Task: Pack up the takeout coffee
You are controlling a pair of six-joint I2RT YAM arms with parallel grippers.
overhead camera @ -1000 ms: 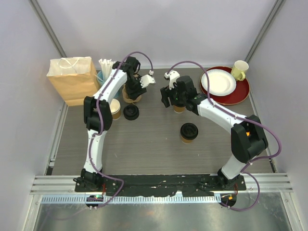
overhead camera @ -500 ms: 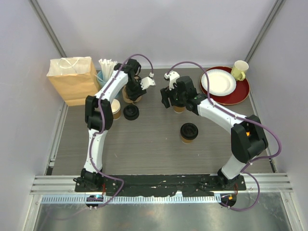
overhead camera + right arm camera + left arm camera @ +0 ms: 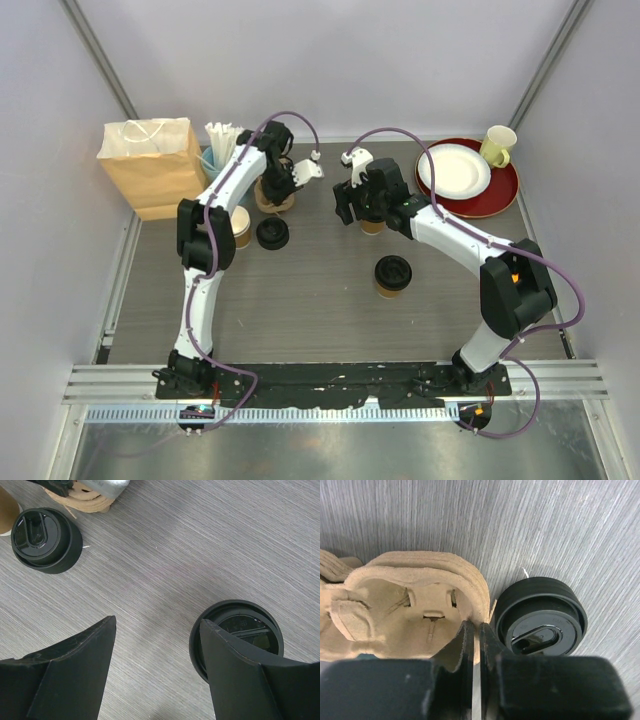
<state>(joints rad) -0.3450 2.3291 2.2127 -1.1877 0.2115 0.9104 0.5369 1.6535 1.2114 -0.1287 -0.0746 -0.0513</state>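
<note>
takeout coffee cups: three, two lidded.

Grey wood-grain table inside plain pale walls, slanted metal corner posts, aluminium rail along near edge.

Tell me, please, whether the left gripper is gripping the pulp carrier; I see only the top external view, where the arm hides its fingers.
Observer: Yes. The left wrist view shows the left gripper pinched on the pulp carrier's wall.
Operator: What is next to it?
Observer: A black lid sits close beside that wall; whether they touch, I cannot tell.
Operator: And the right gripper?
Observer: Open, with a lidded cup partly behind one finger, not centred between them.
</note>
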